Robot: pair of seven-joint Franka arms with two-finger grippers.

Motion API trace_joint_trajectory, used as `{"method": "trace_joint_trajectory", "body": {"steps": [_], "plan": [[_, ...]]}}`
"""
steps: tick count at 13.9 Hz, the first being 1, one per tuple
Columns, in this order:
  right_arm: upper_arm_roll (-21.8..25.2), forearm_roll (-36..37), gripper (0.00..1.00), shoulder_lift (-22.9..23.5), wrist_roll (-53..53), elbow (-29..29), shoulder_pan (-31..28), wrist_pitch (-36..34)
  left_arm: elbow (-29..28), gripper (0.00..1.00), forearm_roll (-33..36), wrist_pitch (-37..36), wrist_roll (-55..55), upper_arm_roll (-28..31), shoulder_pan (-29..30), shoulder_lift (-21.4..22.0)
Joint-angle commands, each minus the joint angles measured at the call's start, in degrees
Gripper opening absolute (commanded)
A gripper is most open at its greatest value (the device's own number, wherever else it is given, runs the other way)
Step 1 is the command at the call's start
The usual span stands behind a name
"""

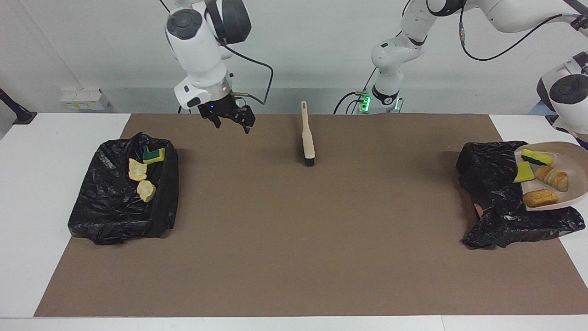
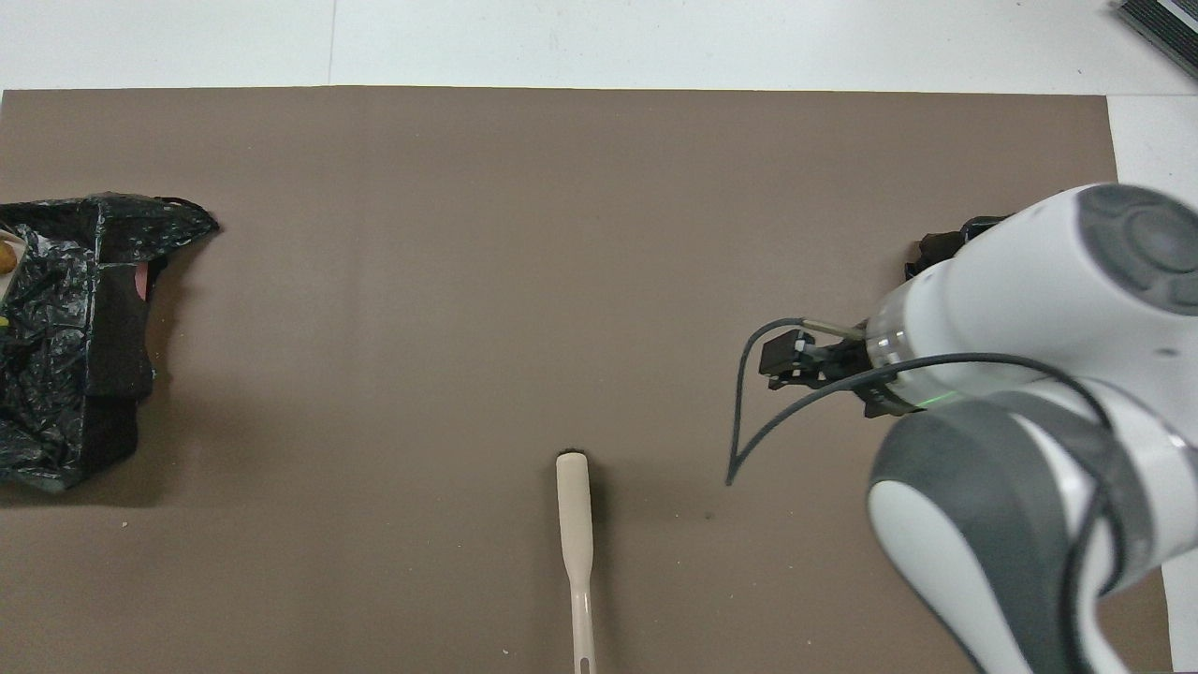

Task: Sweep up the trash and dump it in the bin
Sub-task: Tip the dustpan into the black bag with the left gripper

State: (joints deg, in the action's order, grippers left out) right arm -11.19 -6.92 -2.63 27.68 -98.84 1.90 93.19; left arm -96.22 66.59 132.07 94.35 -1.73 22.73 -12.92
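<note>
**Brown mat, two black bin bags**

Brown mat [image 1: 294, 239] covers white table. Right gripper [image 1: 229, 117] hangs spread wide, empty, over mat between brush [image 1: 308, 138] and bin bag [image 1: 115, 207] holding three trash pieces [image 1: 138, 170]. Four more on dustpan [image 1: 574, 161] over other bag [image 1: 491, 184]; left gripper out of frame, clamped. No readable writing.
</note>
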Motion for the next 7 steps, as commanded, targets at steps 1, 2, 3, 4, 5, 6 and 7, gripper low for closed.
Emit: {"method": "trace_joint_trajectory", "body": {"steps": [1, 2, 3, 4, 5, 6, 7], "plan": [[-0.8, 4.2, 1.0, 0.7, -4.1, 6.7, -2.3, -3.9, -1.4, 0.0, 5.2, 1.2, -5.9, 0.5, -0.9, 2.4], [-0.8, 5.6, 1.0, 0.7, -4.1, 8.3, -2.3, -4.8, -2.0, 0.0, 6.2, 1.1, -8.6, 0.5, -1.0, 2.6], [-0.7, 6.9, 1.0, 0.6, -4.1, 9.4, -2.3, -5.2, -3.5, 0.0, 8.5, 1.0, -9.5, 0.5, -1.9, 3.7], [-0.7, 8.7, 1.0, 0.6, -4.1, 10.1, -2.3, -5.3, -4.4, 0.0, 10.3, 0.6, -11.4, 0.5, -2.4, 4.5], [-0.8, 9.6, 1.0, 0.7, -4.2, 10.8, -2.3, -5.8, -5.5, 0.0, 12.1, 0.6, -12.0, 0.5, -2.5, 5.4], [-0.8, 9.6, 1.0, 1.1, -4.2, 11.0, -2.3, -6.8, -5.6, 0.0, 13.6, 1.1, -12.1, 0.5, -2.5, 6.1], [-0.7, 9.7, 1.0, 1.4, -4.2, 11.4, -2.5, -7.3, -5.6, 0.0, 14.3, 1.3, -12.2, 0.5, -2.5, 6.4]]}}
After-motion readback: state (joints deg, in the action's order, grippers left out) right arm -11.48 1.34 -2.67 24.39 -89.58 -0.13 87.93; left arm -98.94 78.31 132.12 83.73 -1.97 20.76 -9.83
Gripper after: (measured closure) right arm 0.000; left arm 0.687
